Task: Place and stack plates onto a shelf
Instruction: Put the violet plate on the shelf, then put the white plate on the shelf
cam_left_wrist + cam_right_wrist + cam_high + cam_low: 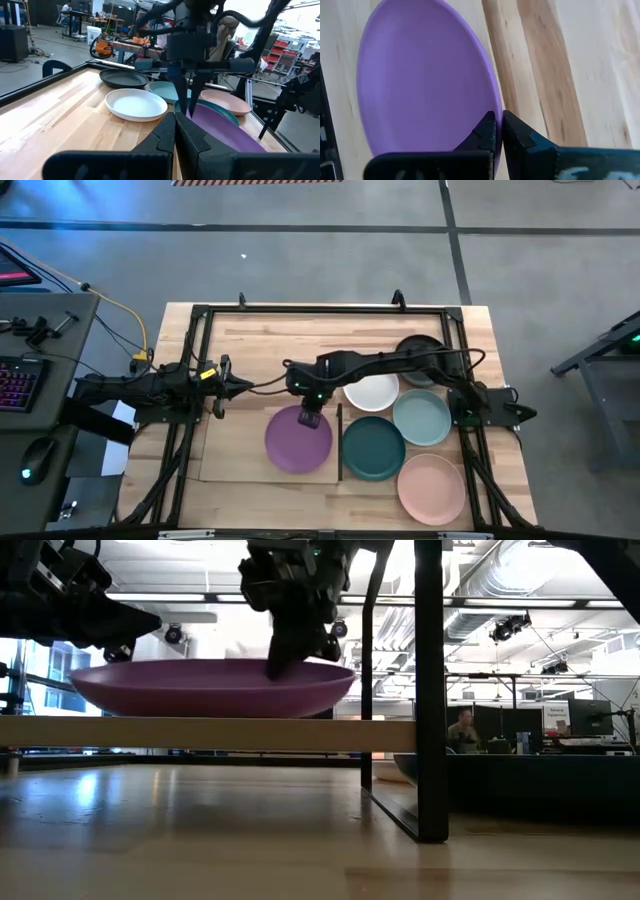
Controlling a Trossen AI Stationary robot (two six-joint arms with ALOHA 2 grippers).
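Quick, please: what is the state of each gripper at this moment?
Left gripper: closed, holding nothing.
Right gripper: closed on the purple plate rim.

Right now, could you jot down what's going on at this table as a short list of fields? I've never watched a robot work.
Right tool: shut on the rim of the purple plate
Purple plate: over the pale shelf board, right part
Left tool: idle near the table's left side, fingers shut, holding nothing
Waiting plates: white, black, mint, teal, pink, all right of the shelf
Stacked so far: none
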